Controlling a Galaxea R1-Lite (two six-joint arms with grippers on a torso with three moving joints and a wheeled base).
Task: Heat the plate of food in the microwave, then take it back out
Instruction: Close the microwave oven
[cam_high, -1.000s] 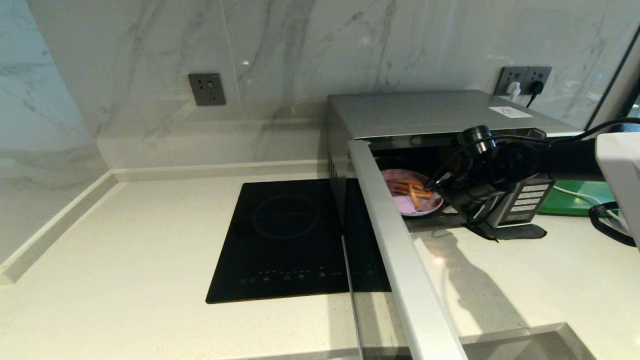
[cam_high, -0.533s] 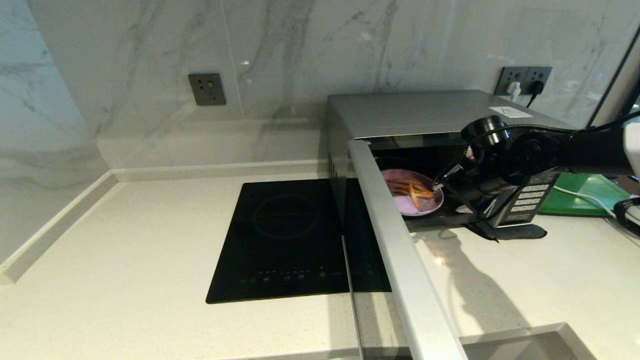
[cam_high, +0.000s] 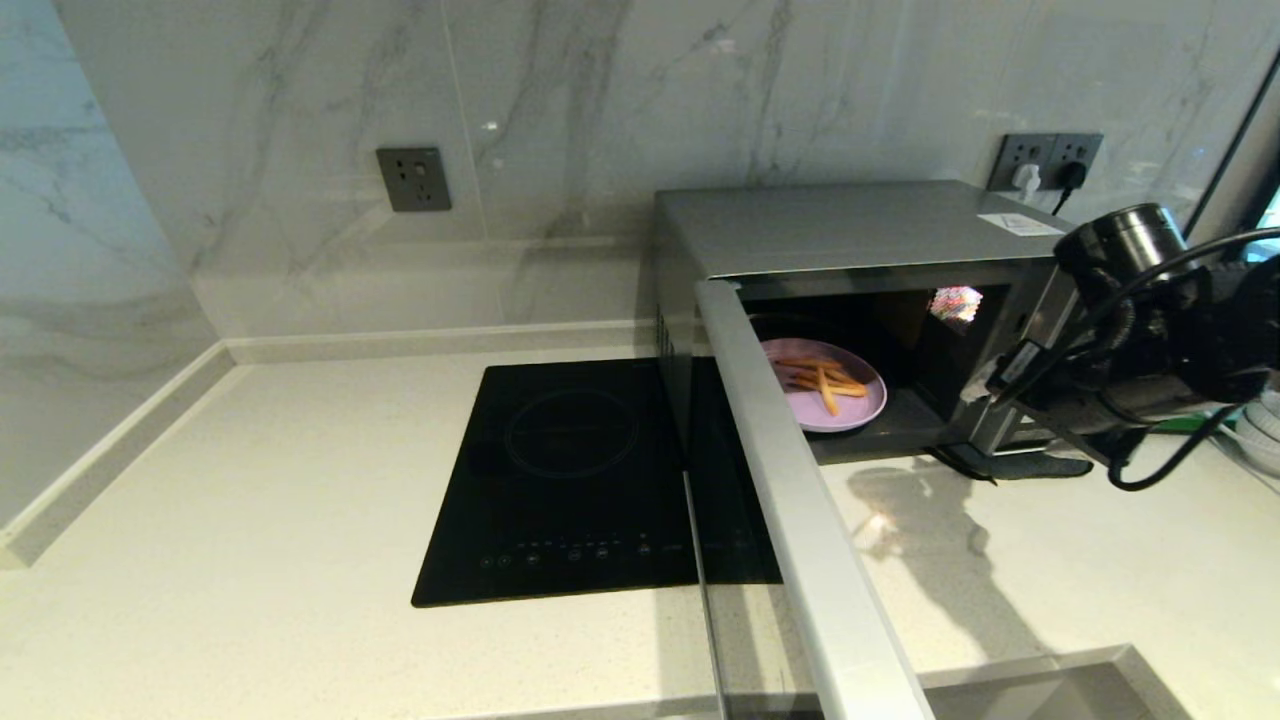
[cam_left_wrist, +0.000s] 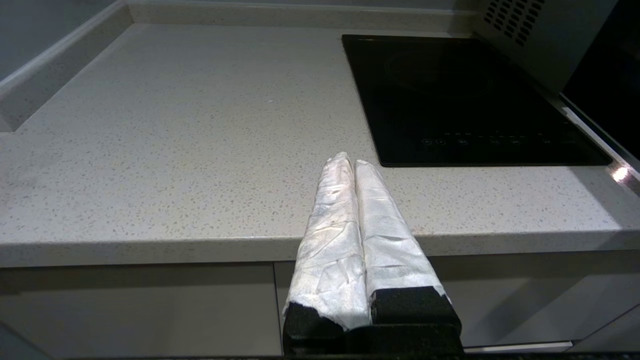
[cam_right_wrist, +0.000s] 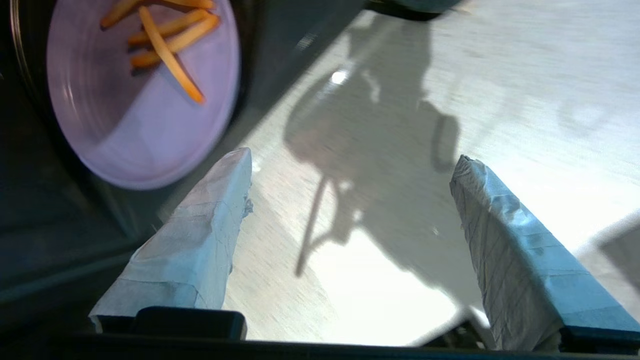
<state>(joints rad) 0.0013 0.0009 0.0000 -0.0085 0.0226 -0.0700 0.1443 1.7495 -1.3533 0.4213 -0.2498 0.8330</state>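
The left gripper is parked low in front of the counter edge, fingers pressed together and holding nothing; it plays no part here. On the counter sits the black induction hob, and just beside it the microwave with its door swung fully open toward the camera. The plate of food lies inside the cavity, flat on the floor near the front opening, its fries heaped toward the back half. To the right, the right gripper hangs outside the cavity over the counter, fingers spread wide and empty, apart from the plate. Judgement: the plate is placed, and closing the door appears to be the step in hand. To do it well, the arm should clear the door's arc, then push on the outer face near the free edge, steadily, until the latch seats; the plate looks close to the sill and may need checking for clearance.
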